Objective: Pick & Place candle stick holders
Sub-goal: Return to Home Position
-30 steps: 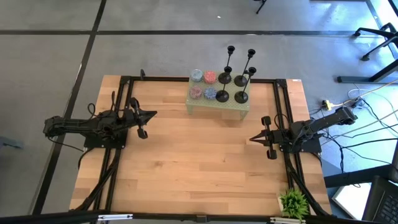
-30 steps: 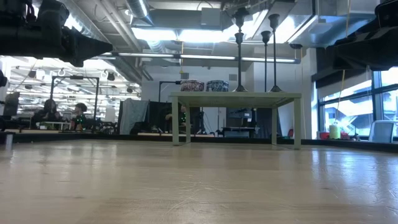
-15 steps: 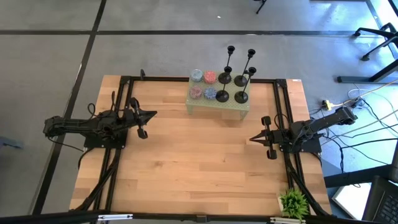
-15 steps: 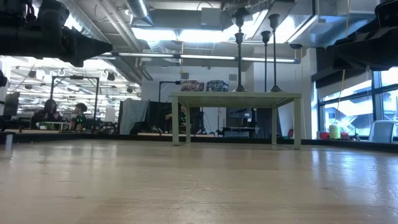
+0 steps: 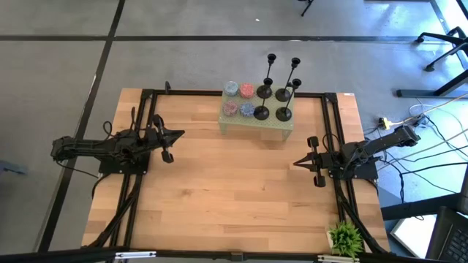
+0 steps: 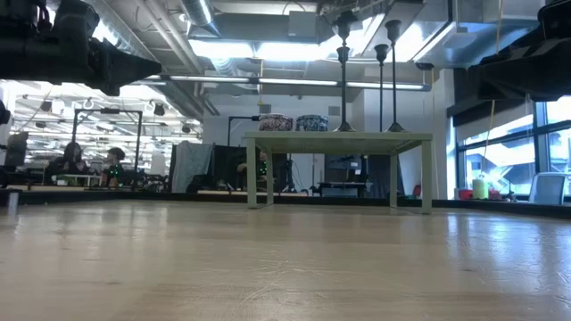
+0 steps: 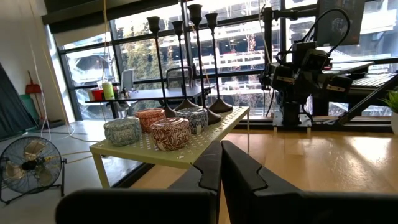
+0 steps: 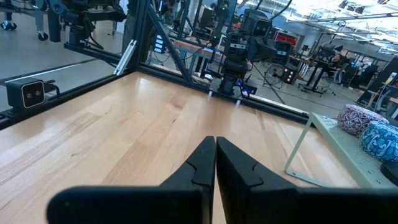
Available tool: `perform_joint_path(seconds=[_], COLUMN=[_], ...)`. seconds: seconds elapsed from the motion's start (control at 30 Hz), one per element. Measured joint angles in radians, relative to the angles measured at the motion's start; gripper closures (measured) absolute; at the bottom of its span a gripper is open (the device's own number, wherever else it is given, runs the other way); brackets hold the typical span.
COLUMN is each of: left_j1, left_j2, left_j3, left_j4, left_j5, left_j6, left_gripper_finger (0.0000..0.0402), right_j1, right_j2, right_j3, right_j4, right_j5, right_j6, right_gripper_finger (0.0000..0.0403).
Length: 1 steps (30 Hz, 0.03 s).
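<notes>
candle stick holders [image 5: 283,114]: four black ones stand upright on the right half of the pale green perforated shelf [image 5: 272,126], at the far edge of the table [image 5: 219,197].
scented candles [image 5: 239,99]: four, on the shelf's left half, just beside the holders.
left gripper [image 5: 180,134]: over the table's left side, fingers together, holding nothing.
right gripper [image 5: 296,164]: over the table's right side, fingers together, holding nothing.

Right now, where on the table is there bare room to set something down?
The wooden tabletop is bare between the left gripper and right gripper. The green shelf is crowded with scented candles and candle stick holders.
</notes>
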<state>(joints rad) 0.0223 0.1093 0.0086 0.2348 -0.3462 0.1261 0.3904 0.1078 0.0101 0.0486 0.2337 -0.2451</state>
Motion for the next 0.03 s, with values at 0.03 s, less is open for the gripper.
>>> perform_joint_path(seconds=[0.03], left_j1=[0.0], left_j2=[0.0], left_j3=[0.0], left_j4=[0.0], left_j5=[0.0], left_j6=[0.0], left_gripper_finger=[0.0398], right_j1=[0.0], right_j2=[0.0], right_j3=[0.0], right_j4=[0.0], right_j5=[0.0], right_j6=[0.0], right_gripper_finger=[0.0386])
